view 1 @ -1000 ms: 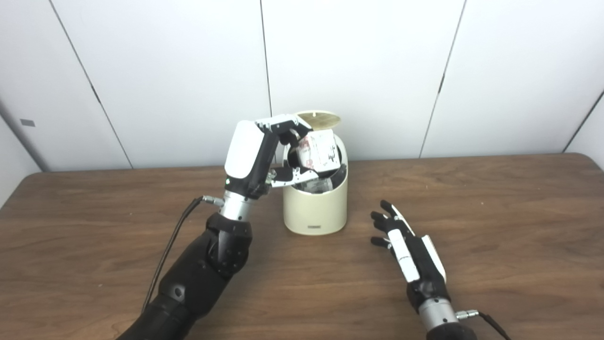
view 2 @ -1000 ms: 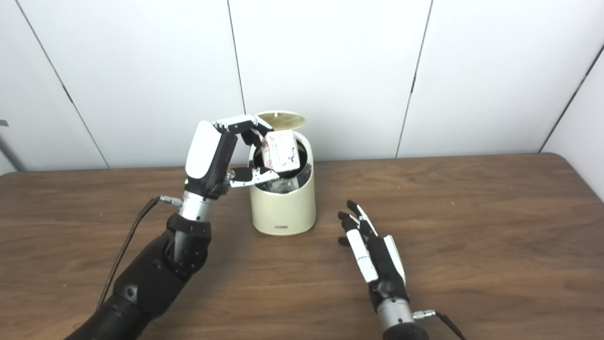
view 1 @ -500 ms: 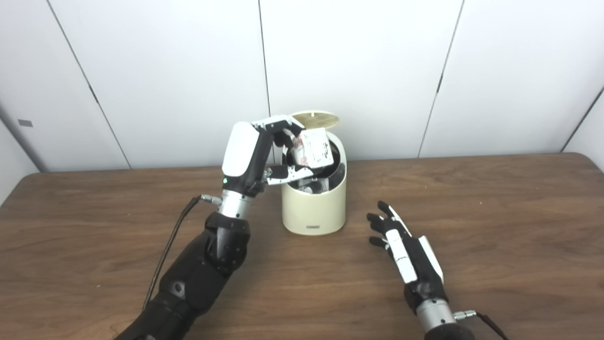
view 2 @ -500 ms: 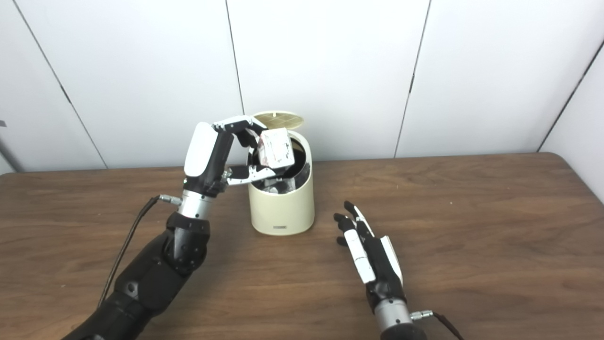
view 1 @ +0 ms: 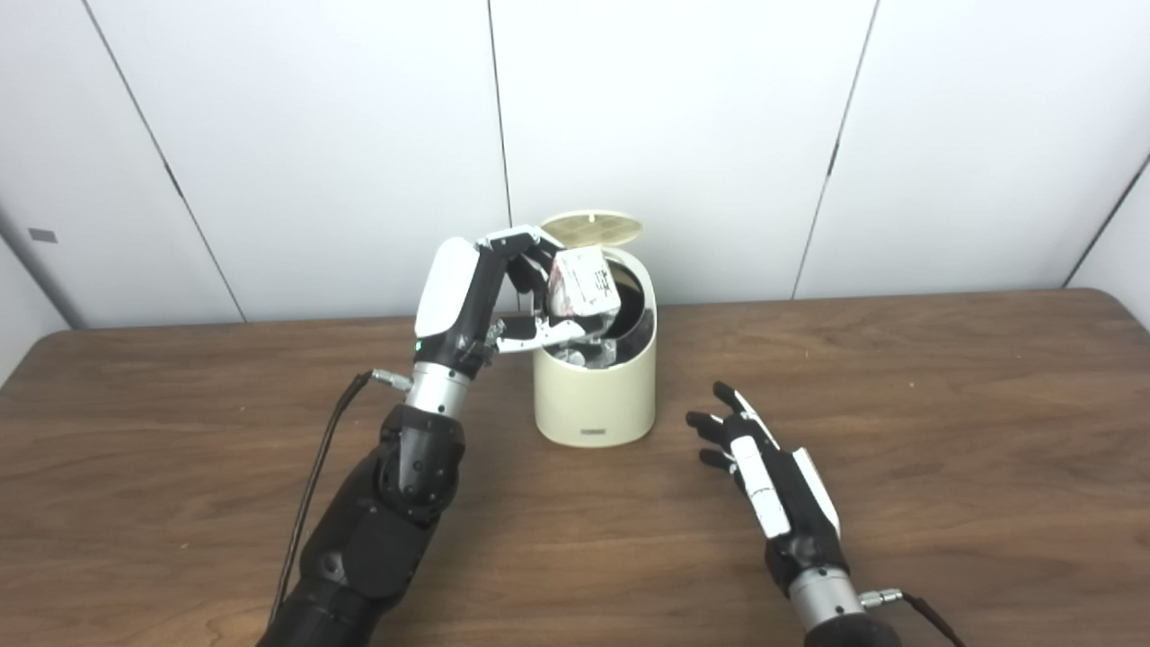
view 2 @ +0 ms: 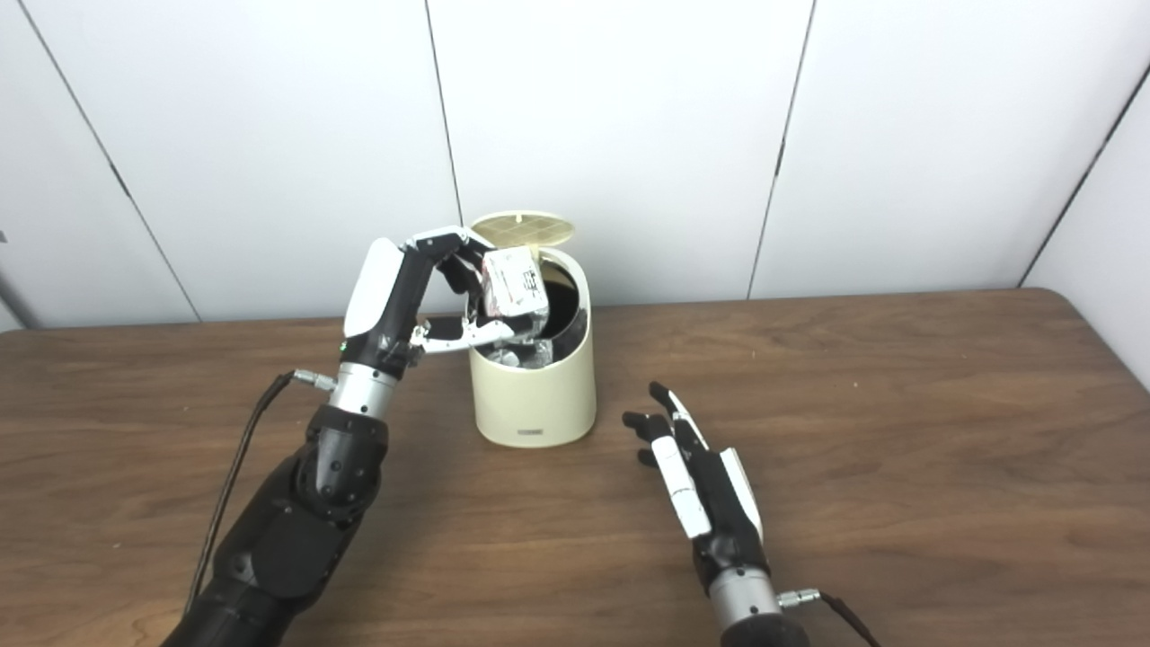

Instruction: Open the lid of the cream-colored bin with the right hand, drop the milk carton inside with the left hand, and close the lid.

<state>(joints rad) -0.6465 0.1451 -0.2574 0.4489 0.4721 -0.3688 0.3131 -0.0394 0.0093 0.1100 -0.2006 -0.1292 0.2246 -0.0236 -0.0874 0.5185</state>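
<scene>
**Milk carton held over open bin**

The left hand (view 1: 490,301) grips the milk carton (view 1: 582,283) above the cream-colored bin (view 1: 595,395) near the worktop's far edge. Lid (view 1: 591,227) stands raised; crumpled contents show inside. Carton has shifted left of its earlier position. The right hand (view 1: 764,467) rests empty, fingers spread.

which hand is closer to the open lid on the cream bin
Left. The left hand holds the milk carton over the bin's mouth, just below and beside the raised lid. The right hand hovers open over the table, in front and right of the cream bin.
</scene>
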